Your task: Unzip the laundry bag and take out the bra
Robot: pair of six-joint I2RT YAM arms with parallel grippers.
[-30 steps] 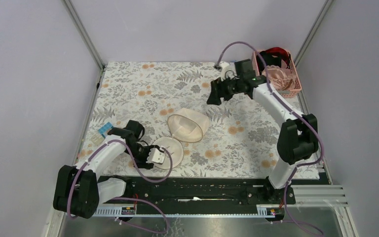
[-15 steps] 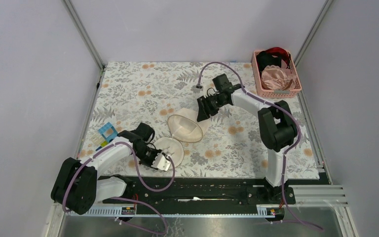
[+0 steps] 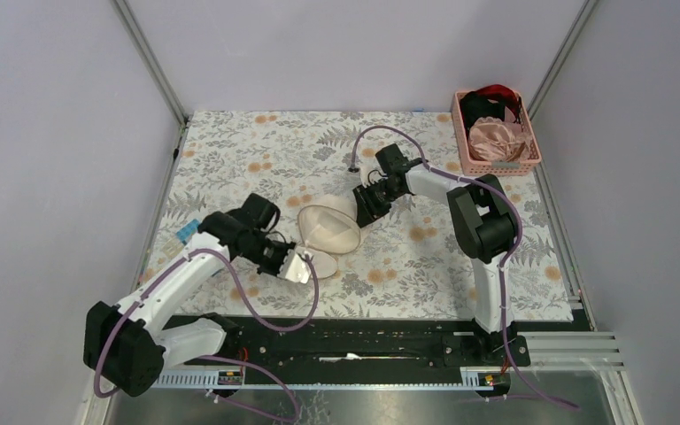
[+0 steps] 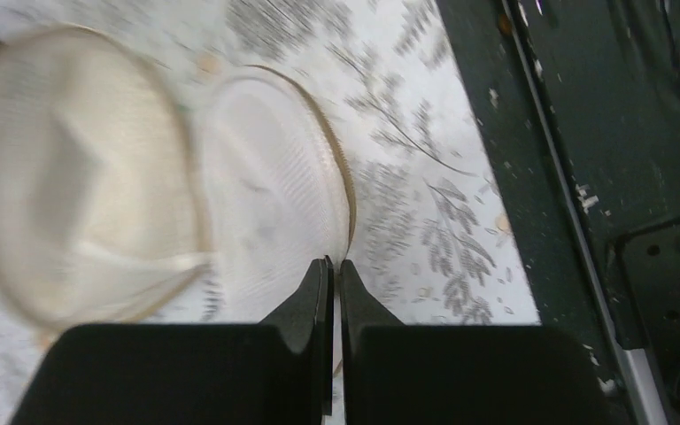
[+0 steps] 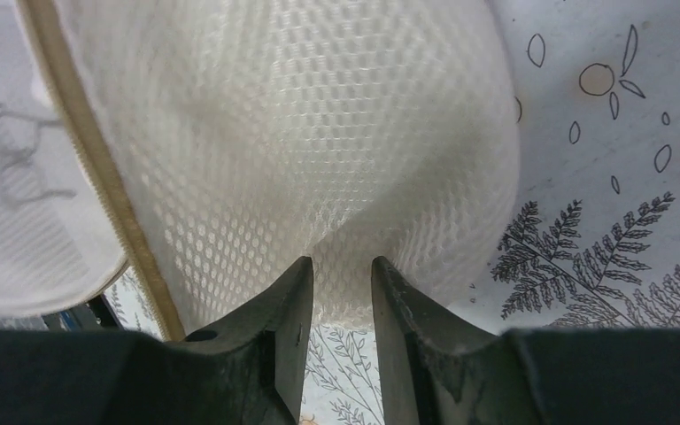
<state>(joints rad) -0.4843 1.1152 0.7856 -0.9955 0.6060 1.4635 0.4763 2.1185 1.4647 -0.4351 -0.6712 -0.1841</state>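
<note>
The laundry bag (image 3: 330,228) lies unzipped on the floral tablecloth (image 3: 230,159). It is a cream-white honeycomb mesh, stiff enough to keep its form. One half stands as a rounded dome with a tan zip band along its rim. The other half is a flatter, finer-meshed disc with a faint dark line drawing, joined to the dome on its near side.

The left gripper (image 4: 332,264) is at the left edge of that disc. Its black fingers are pressed together on the toothed zip rim, and the disc tilts up off the cloth there. The right gripper (image 5: 341,261) is at the dome's far-right side, its smooth black fingers pinching a bulge of the mesh wall in a narrow gap.

Well away to the bag's far right stands a pink slatted plastic basket (image 3: 505,166). In it the bra (image 3: 496,139) lies as a glossy pale pink crumple, next to black and red garments.
</note>
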